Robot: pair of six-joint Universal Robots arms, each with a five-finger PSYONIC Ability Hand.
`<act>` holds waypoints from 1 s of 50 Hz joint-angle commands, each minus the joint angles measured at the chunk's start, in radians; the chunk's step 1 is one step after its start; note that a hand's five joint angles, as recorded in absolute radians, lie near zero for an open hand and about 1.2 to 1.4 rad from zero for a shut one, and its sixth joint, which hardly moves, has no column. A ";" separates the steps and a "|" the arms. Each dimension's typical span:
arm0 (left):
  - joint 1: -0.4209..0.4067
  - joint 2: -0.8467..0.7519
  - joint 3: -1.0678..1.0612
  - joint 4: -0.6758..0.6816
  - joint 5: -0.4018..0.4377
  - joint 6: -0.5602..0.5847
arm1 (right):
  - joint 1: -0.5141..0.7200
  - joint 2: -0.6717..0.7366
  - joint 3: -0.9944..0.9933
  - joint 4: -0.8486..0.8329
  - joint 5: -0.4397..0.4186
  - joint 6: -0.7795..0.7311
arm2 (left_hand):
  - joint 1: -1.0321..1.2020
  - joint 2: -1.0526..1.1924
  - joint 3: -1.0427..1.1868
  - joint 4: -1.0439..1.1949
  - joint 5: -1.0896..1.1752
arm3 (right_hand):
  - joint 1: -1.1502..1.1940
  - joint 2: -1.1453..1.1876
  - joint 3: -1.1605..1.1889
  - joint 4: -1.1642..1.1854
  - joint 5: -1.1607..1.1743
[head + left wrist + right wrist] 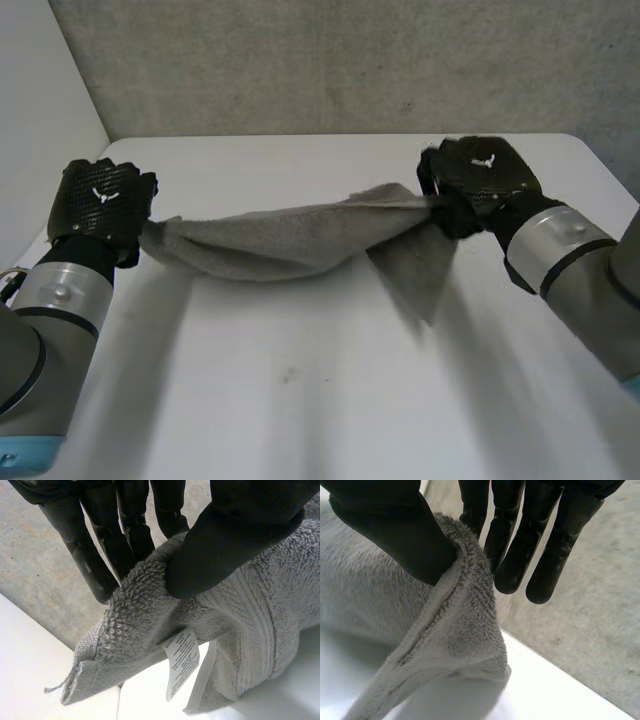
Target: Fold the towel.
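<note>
A grey towel (pixel 290 240) hangs stretched between my two hands above the white table (pixel 330 400), sagging in the middle, with a flap drooping under its right end. My left hand (pixel 100 205) pinches the towel's left end; in the left wrist view the thumb (pixel 220 545) presses the towel (pixel 235 625) against the fingers (pixel 90 555), and a white care label (pixel 181 660) dangles below. My right hand (pixel 480 185) pinches the right end; in the right wrist view its thumb (pixel 395 530) clamps the hemmed edge of the towel (pixel 460 635) against the fingers (pixel 530 545).
A grey wall (pixel 350 60) rises behind the table's far edge. A white wall (pixel 40 110) stands at the left. Bare tabletop lies under and in front of the towel.
</note>
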 commanded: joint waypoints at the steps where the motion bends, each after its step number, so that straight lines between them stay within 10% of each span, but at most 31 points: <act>1: 0.003 -0.011 0.001 -0.096 0.037 0.003 | 0.010 0.085 -0.114 0.381 0.024 -0.371 | 0.208 0.180 0.180 0.179 0.188 | 0.421 0.221 0.210 0.207 0.245; 15: 0.011 -0.372 0.219 -0.231 0.074 0.049 | 0.018 0.387 -0.346 0.462 0.185 -0.606 | 0.208 0.180 0.180 0.179 0.188 | 0.421 0.221 0.210 0.207 0.245; 28: 0.005 -0.427 1.015 -0.038 0.046 0.053 | 0.091 0.309 -0.653 -0.396 0.243 -0.726 | 0.208 0.180 0.180 0.179 0.188 | 0.421 0.221 0.210 0.207 0.245; 50: 0.045 -0.332 0.114 0.226 0.083 -0.015 | 0.076 0.328 -0.079 -0.086 0.018 -0.729 | 0.208 0.180 0.180 0.179 0.188 | 0.421 0.221 0.210 0.207 0.245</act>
